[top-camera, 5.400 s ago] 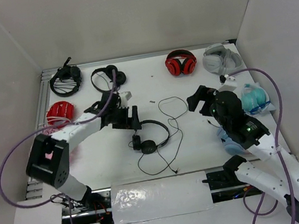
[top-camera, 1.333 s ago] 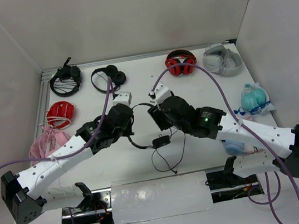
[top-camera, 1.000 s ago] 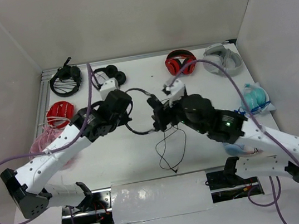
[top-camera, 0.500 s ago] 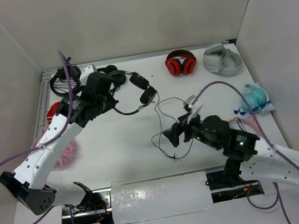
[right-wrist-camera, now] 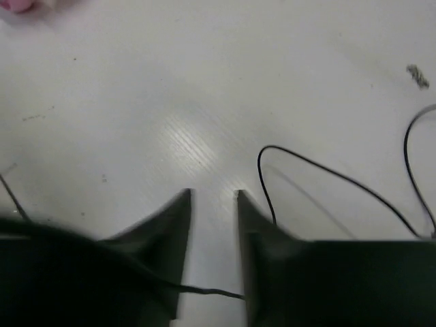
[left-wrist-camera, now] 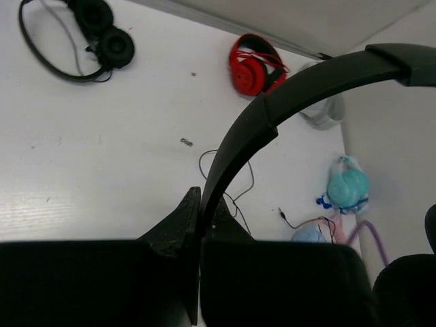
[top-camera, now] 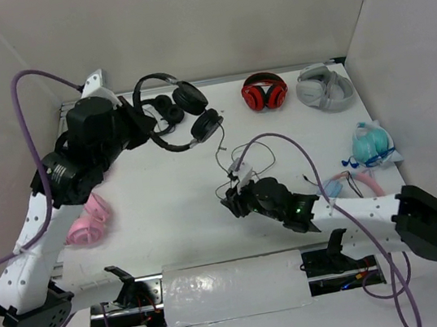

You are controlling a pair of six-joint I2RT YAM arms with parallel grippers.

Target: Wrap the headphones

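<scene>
My left gripper (top-camera: 143,124) is raised over the back left of the table, shut on the thin black headband (left-wrist-camera: 286,95) of the headphones (top-camera: 177,119). Both round ear cups (top-camera: 206,124) hang in the air. Their thin cable (top-camera: 238,154) drops from the cups to loops on the table. In the left wrist view the band runs up from between my closed left fingertips (left-wrist-camera: 199,196). My right gripper (top-camera: 231,200) is low over the table's middle; its fingers stand a narrow gap apart (right-wrist-camera: 213,196), and the cable (right-wrist-camera: 204,293) crosses deep between them.
At the back lie another black on-ear pair (left-wrist-camera: 88,34), red headphones (top-camera: 264,93) and grey headphones (top-camera: 324,86). Teal headphones (top-camera: 372,143) sit at the right edge, a pink pair (top-camera: 87,222) at the left, and a blue and pink pair (top-camera: 345,186) by my right arm.
My left arm lifted the headphones up and toward the back left. My right gripper let go of them, dropped toward the table's middle by the cable, and its jaws narrowed.
</scene>
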